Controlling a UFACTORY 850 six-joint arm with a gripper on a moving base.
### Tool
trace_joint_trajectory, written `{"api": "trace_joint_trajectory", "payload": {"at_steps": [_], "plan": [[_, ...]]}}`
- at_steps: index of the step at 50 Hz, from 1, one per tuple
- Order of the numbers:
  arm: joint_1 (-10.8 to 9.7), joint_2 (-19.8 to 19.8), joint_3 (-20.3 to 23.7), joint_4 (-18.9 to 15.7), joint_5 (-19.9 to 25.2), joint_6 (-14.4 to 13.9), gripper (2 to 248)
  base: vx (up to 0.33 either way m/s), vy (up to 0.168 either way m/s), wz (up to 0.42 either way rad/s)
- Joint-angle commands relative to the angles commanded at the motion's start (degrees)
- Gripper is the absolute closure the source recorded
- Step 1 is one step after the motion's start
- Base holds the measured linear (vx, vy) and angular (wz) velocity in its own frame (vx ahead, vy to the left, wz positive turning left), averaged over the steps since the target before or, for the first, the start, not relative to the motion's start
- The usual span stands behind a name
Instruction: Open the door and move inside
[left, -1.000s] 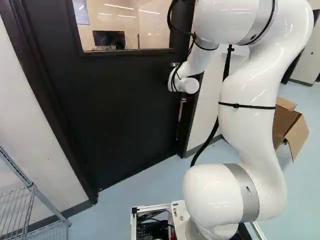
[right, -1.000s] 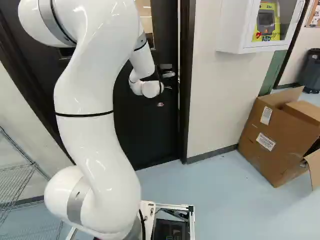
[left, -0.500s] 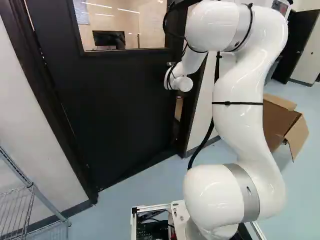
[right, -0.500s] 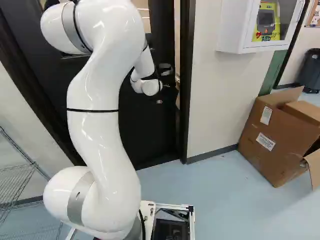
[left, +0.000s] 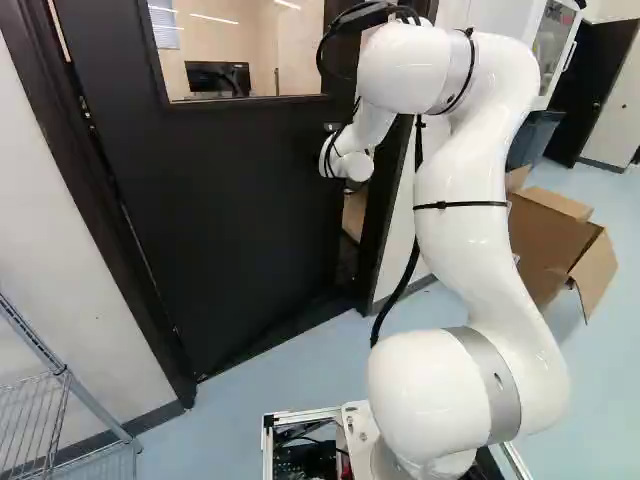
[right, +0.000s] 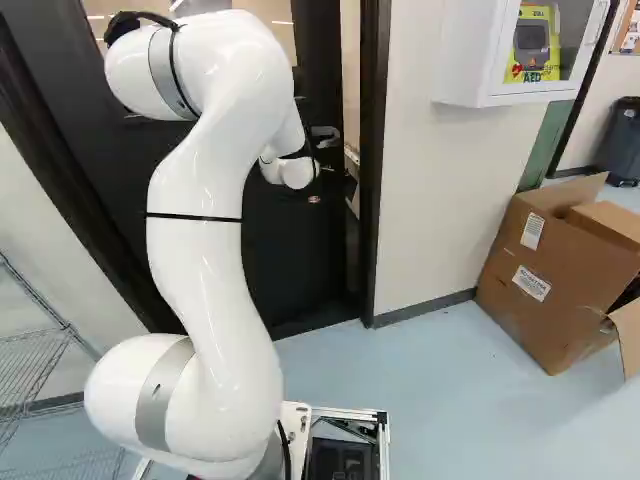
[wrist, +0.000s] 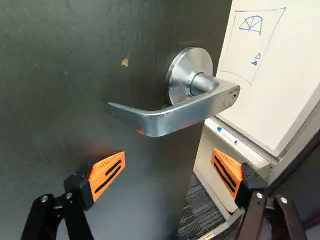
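The dark door (left: 230, 220) stands ajar, swung away from me, with a narrow gap between its free edge and the frame (right: 372, 150). Its silver lever handle (wrist: 172, 116) lies ahead of my gripper (wrist: 168, 167). The fingers are spread wide with nothing held between them; one orange pad (wrist: 107, 175) is over the door face, the other (wrist: 227, 172) over the gap. Whether anything behind the pads touches the door, I cannot tell. In both base views the white wrist mostly hides the gripper near the door's free edge.
Through the gap show a whiteboard (wrist: 265, 60) with a tray and a dark carpet (wrist: 197, 215). A wire shelf (left: 70, 420) stands left of the doorway. Right of it are a wall, an AED cabinet (right: 520, 85) and an open cardboard box (right: 555, 275).
The door has swung further ajar, opening away from me. My arm has reached forward, its wrist moving along with the door. The base has stayed in place.
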Motion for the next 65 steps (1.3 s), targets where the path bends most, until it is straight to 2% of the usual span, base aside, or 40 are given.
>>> {"api": "trace_joint_trajectory", "payload": {"at_steps": [16, 26, 51, 65], "plan": [[1.14, 0.22, 0.29, -0.13, 0.0, 0.0, 3, 0.0, 0.0, 0.0], [1.7, 0.99, 1.31, -1.81, 0.0, 0.0, 3, 0.0, 0.0, 0.0], [4.95, 1.0, 1.32, -12.22, -0.83, 0.0, 3, 0.0, 0.0, 0.0], [6.68, -1.26, -1.7, -17.66, -2.07, 0.0, 3, 0.0, 0.0, 0.0]]}}
